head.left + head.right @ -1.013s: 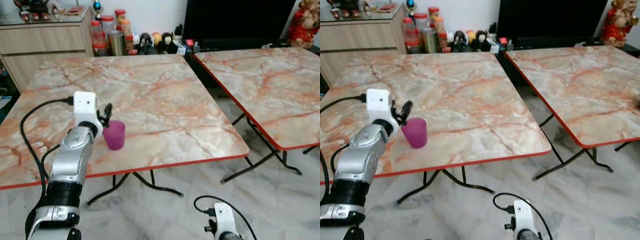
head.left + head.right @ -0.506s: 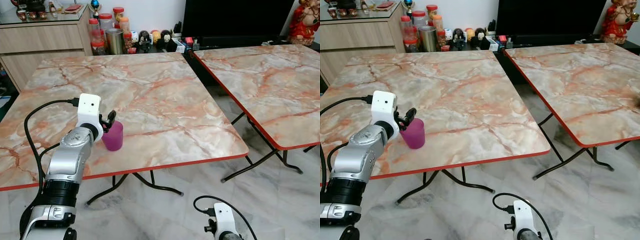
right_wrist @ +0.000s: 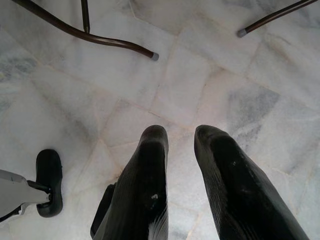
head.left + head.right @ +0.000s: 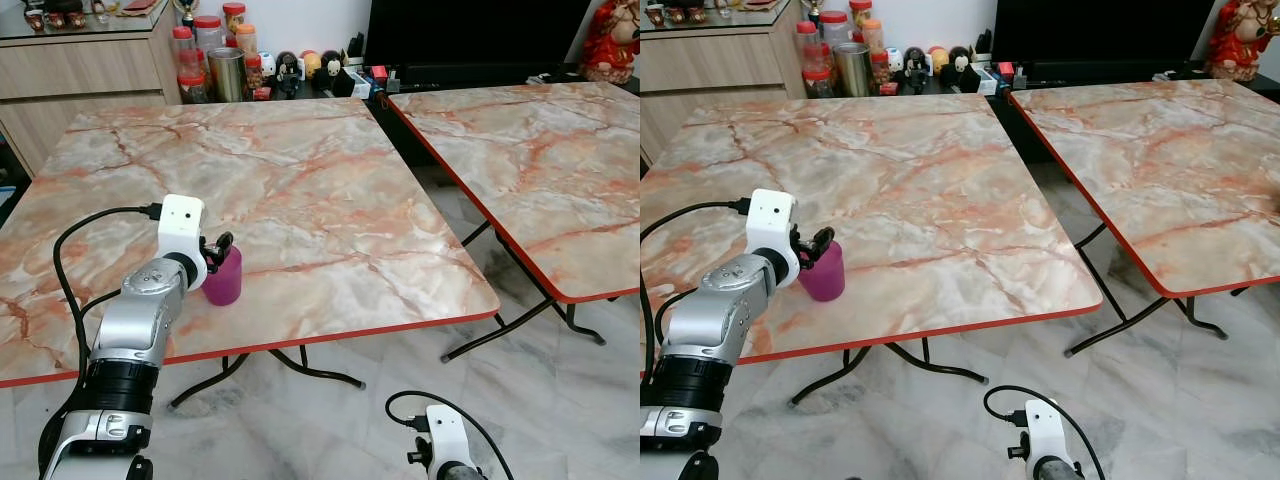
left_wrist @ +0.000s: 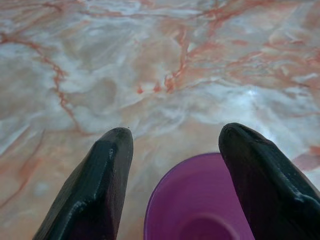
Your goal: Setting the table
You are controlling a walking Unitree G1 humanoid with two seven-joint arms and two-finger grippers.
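A purple cup (image 4: 222, 280) stands upright on the marble table (image 4: 300, 180), near its front left edge. My left gripper (image 4: 218, 243) hovers at the cup's rim, open. In the left wrist view one black finger (image 5: 100, 180) is just outside the cup (image 5: 200, 210), with a small gap to it. The other finger (image 5: 260, 175) overlaps the rim's far side. My right gripper (image 3: 180, 131) hangs low over the floor, its fingers a narrow gap apart with nothing between them.
A second marble table (image 4: 530, 150) stands to the right across a narrow gap. Behind are a wooden cabinet (image 4: 80, 70), jars and small figures (image 4: 210, 60) and a black screen (image 4: 460, 40). Black folding table legs (image 3: 100, 40) cross the tiled floor.
The cup was upright at the left gripper a second ago; it still stands upright on the table, a little closer to me. The view has shifted slightly downward.
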